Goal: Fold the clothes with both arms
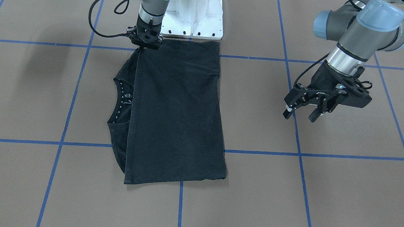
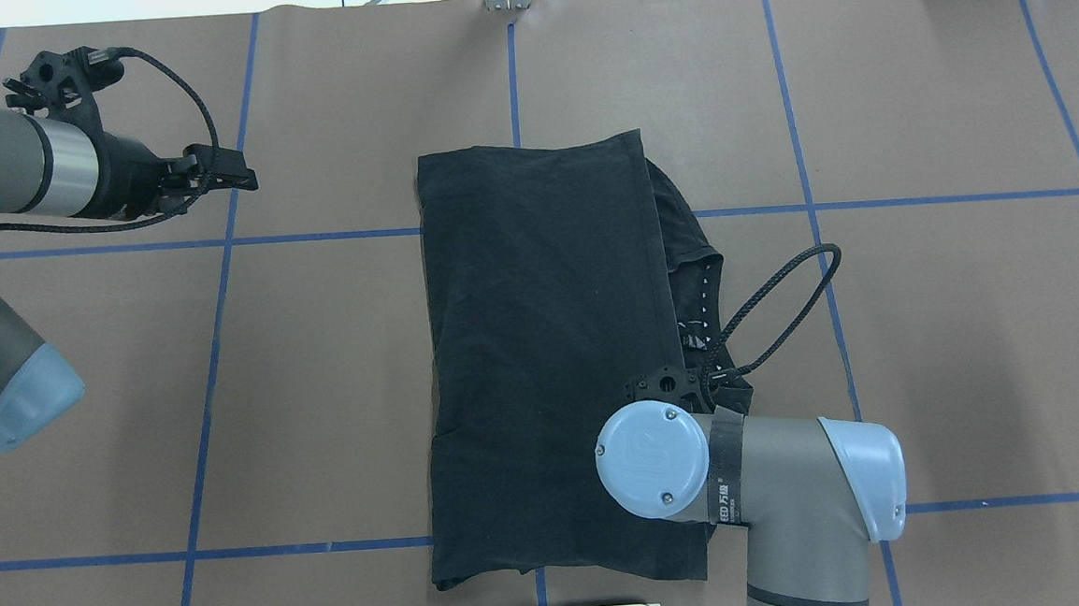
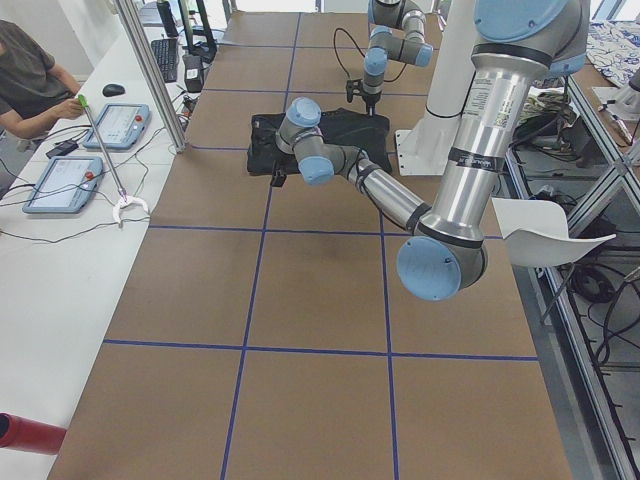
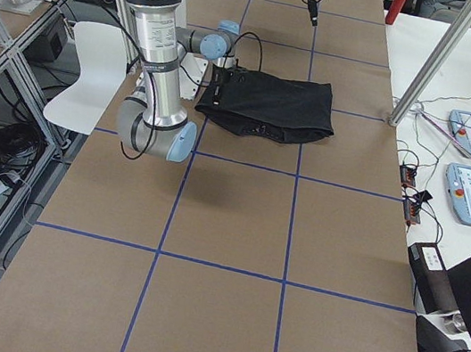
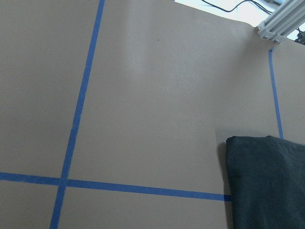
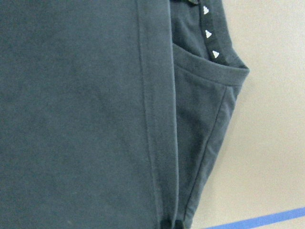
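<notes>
Front-facing view: black T-shirt (image 1: 177,111) folded lengthwise, flat mid-surface (image 1: 325,195), collar poking out on left. Right hand (image 1: 143,47) down on shirt's far corner, near white base mount (image 1: 195,15). Left hand (image 1: 301,116) hovering well right of shirt, fingers spread.
Right wrist view: fingertips (image 6: 165,224) pressed together, pinching folded hem (white triangles (image 6: 209,33) dotting collar just beside).
Left wrist view: shirt corner at lower right, blue tape lines (image 5: 76,124) crossing surface.
</notes>
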Action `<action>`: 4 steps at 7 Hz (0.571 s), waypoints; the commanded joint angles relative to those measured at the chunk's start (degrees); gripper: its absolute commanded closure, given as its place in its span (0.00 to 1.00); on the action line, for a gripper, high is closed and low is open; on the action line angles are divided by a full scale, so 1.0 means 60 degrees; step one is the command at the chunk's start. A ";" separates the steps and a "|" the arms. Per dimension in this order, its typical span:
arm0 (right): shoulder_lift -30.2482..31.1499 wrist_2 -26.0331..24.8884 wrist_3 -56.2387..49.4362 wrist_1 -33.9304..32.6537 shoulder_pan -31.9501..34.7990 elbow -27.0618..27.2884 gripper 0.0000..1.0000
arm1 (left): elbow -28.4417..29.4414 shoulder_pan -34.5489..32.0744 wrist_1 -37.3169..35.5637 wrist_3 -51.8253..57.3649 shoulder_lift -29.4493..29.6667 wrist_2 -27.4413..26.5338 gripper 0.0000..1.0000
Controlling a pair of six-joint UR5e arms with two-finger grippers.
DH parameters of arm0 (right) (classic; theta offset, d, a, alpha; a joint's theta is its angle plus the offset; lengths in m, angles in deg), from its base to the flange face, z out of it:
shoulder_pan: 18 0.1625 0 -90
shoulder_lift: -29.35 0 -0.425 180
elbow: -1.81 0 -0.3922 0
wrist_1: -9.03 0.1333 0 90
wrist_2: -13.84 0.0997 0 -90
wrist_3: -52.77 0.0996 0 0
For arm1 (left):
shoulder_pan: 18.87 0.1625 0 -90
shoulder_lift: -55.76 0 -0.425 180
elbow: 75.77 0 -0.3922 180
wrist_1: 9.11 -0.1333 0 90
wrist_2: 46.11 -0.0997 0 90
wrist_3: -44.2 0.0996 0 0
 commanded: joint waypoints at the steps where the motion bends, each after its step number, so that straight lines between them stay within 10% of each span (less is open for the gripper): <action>1: 0.0010 0.0166 -0.0397 -0.0005 0.0381 0.0153 0.03 | -0.0006 0.0000 0.0000 -0.0007 0.0000 -0.0002 0.00; 4: -0.0033 0.0182 0.1696 0.0024 0.0309 0.0226 0.00 | -0.0021 0.0000 0.0000 -0.0007 0.0015 -0.0002 0.00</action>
